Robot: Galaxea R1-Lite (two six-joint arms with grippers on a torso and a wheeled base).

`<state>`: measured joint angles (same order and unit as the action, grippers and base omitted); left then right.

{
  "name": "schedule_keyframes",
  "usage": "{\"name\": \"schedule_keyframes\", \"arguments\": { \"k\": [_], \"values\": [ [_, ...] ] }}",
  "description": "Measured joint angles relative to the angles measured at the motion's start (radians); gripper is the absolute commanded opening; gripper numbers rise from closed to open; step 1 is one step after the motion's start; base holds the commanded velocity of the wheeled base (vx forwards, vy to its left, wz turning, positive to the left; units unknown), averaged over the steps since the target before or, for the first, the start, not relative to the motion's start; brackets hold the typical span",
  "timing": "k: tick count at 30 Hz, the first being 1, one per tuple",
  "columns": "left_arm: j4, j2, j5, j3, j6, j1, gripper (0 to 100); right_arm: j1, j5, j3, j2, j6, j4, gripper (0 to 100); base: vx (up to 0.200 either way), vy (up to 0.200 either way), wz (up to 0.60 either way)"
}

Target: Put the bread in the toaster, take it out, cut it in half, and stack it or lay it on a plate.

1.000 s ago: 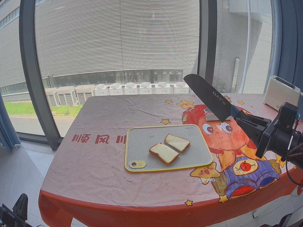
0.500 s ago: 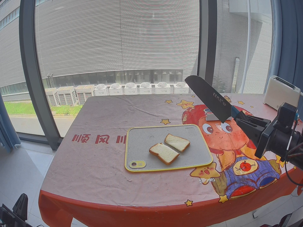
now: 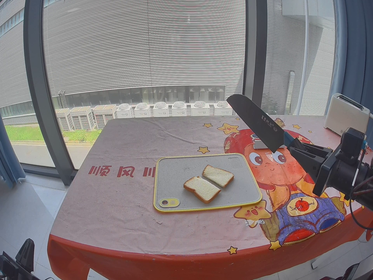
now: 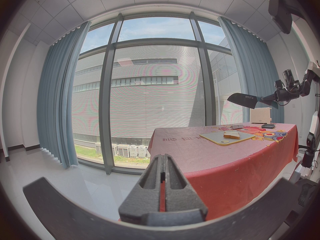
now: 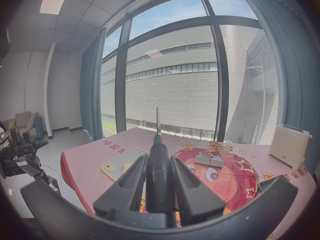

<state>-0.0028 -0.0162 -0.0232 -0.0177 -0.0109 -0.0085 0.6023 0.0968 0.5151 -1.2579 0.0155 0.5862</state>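
Clamps knife [image 3: 258, 123] in right gripper [image 3: 301, 152], blade raised beside cutting board [image 3: 171, 175] bearing two bread halves [image 3: 202, 188]; holds left gripper [image 4: 162, 160] closed, off table.

The left hand [image 4: 162, 160] sits low, off the near edge of the desk [image 4: 186, 147], its two dark fingers pressed flat together. Far across the red-clothed top, bread [image 4: 231, 135] lies on a cutting board [image 4: 213, 138], with a pale toaster [image 4: 260, 115] standing behind. The right hand [image 4: 266, 100] grips a knife [image 4: 242, 100] high in the air, the dark blade roughly level.
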Motion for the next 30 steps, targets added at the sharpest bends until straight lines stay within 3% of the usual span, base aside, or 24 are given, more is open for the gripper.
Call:
{"name": "schedule_keyframes", "arguments": {
  "k": [10, 30],
  "values": [
    [0.0, 0.0, 0.0, 0.0, 0.0, 0.001, 0, -0.008, 0.036, 0.008, -0.001, 0.0, 0.002, 0, 0.0, 0.0, 0.0],
    [0.0, 0.0, 0.0, 0.0, 0.0, 0.0, 0, -0.039, 0.034, 0.006, -0.009, 0.0, 0.006, 0, 0.0, 0.0, 0.0]
  ]
}}
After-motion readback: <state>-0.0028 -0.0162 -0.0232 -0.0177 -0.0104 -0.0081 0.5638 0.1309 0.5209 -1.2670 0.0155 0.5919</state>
